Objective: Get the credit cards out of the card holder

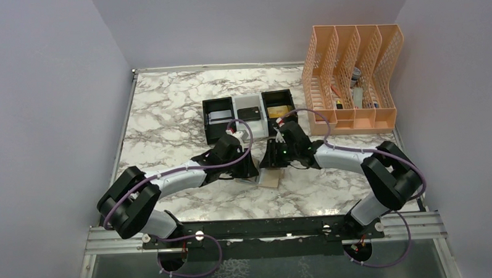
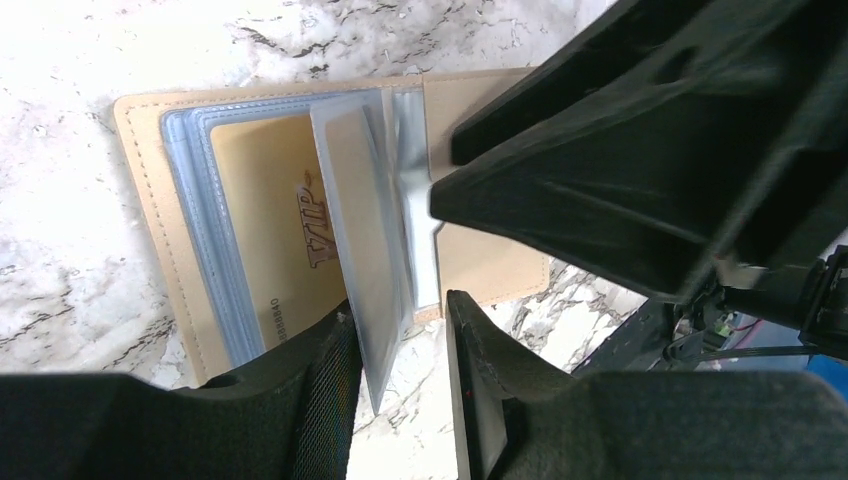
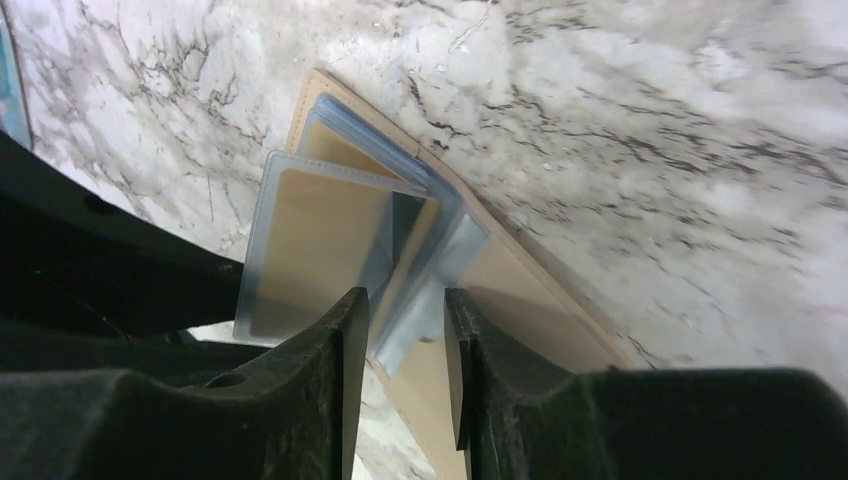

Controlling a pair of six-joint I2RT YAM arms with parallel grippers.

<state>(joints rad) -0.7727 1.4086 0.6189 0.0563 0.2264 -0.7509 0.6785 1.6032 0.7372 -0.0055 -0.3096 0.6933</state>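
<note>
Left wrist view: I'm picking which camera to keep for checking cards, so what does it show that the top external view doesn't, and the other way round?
Only the left wrist view: a gold card lettered VIP inside a pocket, and a clear pocket leaf standing up between the left hand's fingers. Only the top external view: the three small bins, the peach file organizer and both whole arms. Both: the card holder on the marble table, with the right hand reaching over it.
</note>
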